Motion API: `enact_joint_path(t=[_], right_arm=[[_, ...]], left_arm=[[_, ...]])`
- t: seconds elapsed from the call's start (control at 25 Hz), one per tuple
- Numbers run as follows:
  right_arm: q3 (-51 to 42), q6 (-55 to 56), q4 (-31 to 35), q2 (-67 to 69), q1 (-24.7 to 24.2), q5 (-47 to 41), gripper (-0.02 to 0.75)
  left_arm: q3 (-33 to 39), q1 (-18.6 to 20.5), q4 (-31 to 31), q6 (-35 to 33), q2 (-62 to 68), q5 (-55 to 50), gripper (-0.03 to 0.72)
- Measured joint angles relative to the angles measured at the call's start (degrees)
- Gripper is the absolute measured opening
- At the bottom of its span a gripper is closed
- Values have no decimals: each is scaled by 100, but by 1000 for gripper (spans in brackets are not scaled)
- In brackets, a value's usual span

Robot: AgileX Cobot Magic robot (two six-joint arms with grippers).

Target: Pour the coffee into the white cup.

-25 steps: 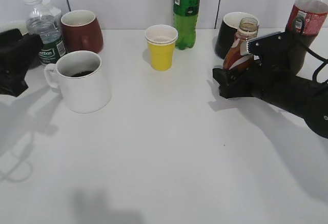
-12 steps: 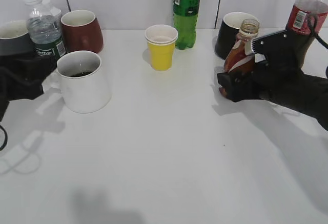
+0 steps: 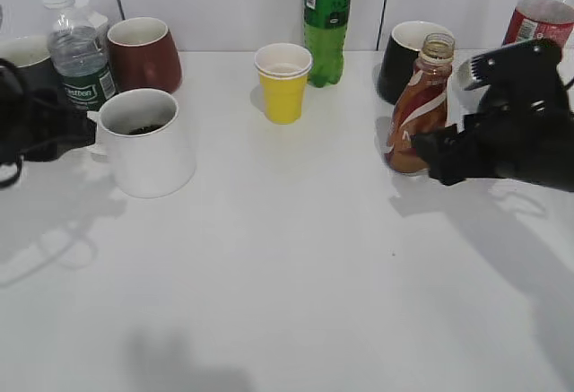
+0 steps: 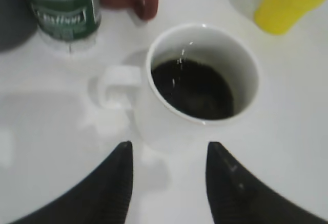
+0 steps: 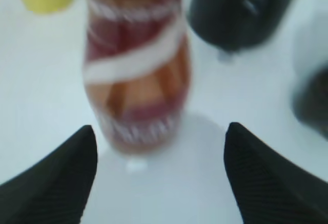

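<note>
The white cup (image 3: 148, 154) stands at the left with dark coffee in it; it also shows in the left wrist view (image 4: 154, 126). My left gripper (image 3: 82, 132) is open and empty, just left of the cup's handle (image 4: 169, 149). The uncapped brown coffee bottle (image 3: 417, 109) stands upright on the table at the right. It is blurred in the right wrist view (image 5: 136, 75). My right gripper (image 3: 429, 152) is open, just right of the bottle's base, and its fingers (image 5: 161, 131) do not touch it.
Along the back stand a water bottle (image 3: 79, 51), a maroon mug (image 3: 143, 51), a yellow paper cup (image 3: 282, 82), a green bottle (image 3: 327, 15), a black mug (image 3: 408, 56) and a red-labelled bottle (image 3: 538, 20). A grey mug (image 3: 22, 51) is at far left.
My right gripper has drawn back to the right, and the coffee bottle now stands free and upright. My left gripper has moved right, up to the white cup's handle.
</note>
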State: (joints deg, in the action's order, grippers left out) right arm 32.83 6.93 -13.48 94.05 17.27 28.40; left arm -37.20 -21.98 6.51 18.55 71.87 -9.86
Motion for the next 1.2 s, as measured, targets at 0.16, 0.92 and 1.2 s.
enact_joint_path(t=[0.16,0.92,1.2], right_arm=[[129,230,0,-694,0,-1548,592],[1720,-440,1554,-4059,0,-6578,577],[1197,-550,1748,-5675,0,-7500,577]], left_arm=[[-705,-86,-328,0,-50,-1406,357],[-1369,-224,-566,-654,-2070,-3783,335],[-483,-233,-561,-694,-4090,-4173,329]])
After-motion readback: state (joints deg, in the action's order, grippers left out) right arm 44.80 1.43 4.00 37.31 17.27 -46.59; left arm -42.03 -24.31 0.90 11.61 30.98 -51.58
